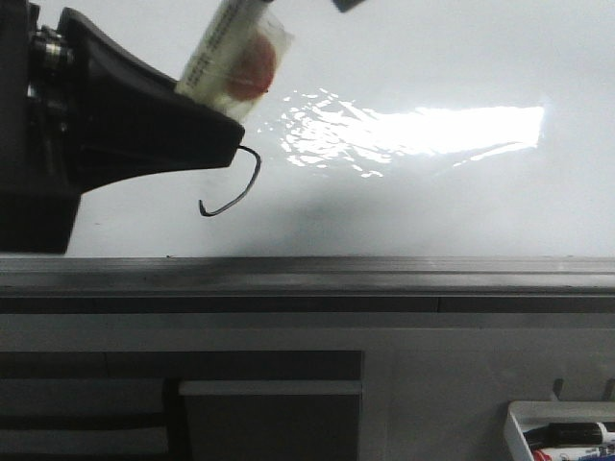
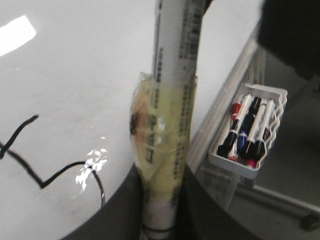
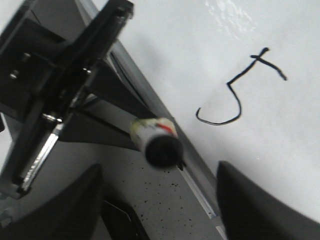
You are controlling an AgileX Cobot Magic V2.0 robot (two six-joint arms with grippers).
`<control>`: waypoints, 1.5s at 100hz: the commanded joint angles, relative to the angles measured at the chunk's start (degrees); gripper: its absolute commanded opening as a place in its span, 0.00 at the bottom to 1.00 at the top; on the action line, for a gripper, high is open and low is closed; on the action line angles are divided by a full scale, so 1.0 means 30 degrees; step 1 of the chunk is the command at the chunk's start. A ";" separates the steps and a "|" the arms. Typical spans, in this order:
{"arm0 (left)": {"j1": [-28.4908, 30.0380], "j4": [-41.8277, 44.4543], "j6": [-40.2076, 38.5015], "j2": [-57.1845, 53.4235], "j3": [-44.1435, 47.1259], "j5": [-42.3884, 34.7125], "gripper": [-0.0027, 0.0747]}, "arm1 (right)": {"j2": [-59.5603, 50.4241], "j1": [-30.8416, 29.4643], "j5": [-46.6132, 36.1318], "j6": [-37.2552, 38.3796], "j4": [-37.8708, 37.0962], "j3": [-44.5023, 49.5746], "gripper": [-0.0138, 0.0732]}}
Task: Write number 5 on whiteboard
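Observation:
The whiteboard point(image 1: 432, 206) is glossy white with a bright glare patch. A thin black number 5 point(image 3: 239, 95) is drawn on it, with a top bar, an upright stroke and a hooked belly. Only its belly point(image 1: 240, 187) shows in the front view, beside my left gripper point(image 1: 216, 120). That gripper point(image 2: 160, 200) is shut on a white marker point(image 2: 167, 115) wrapped in yellowish tape. The marker's black end point(image 3: 162, 150) points away from the 5 and stands apart from it. My right gripper point(image 3: 159, 177) hangs open over the board's edge, holding nothing.
A grey metal rail point(image 1: 384, 274) runs along the board's near edge. A small white tray point(image 2: 250, 132) with several markers hangs below the rail at the right point(image 1: 562, 437). The left arm's black body point(image 3: 60, 85) fills one side of the right wrist view.

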 commanded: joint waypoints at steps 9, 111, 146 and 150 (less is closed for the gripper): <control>0.0056 -0.8381 -0.2088 -0.0973 -0.0686 0.2266 0.01 | -0.1145 -0.1962 -0.0452 -0.0100 -0.0100 -0.0716 0.77; 0.1720 -1.3733 -0.2088 0.0972 -0.2630 0.6999 0.01 | -0.7626 -0.2190 -0.2968 -0.1211 0.1100 0.4696 0.08; 0.1761 -1.4096 -0.2088 0.0972 -0.2630 0.6124 0.33 | -0.7626 -0.2190 -0.2968 -0.1211 0.1100 0.4696 0.08; 0.1761 -1.4242 -0.2088 0.0972 -0.2630 0.6124 0.38 | -0.7626 -0.2190 -0.3006 -0.1211 0.1100 0.4696 0.08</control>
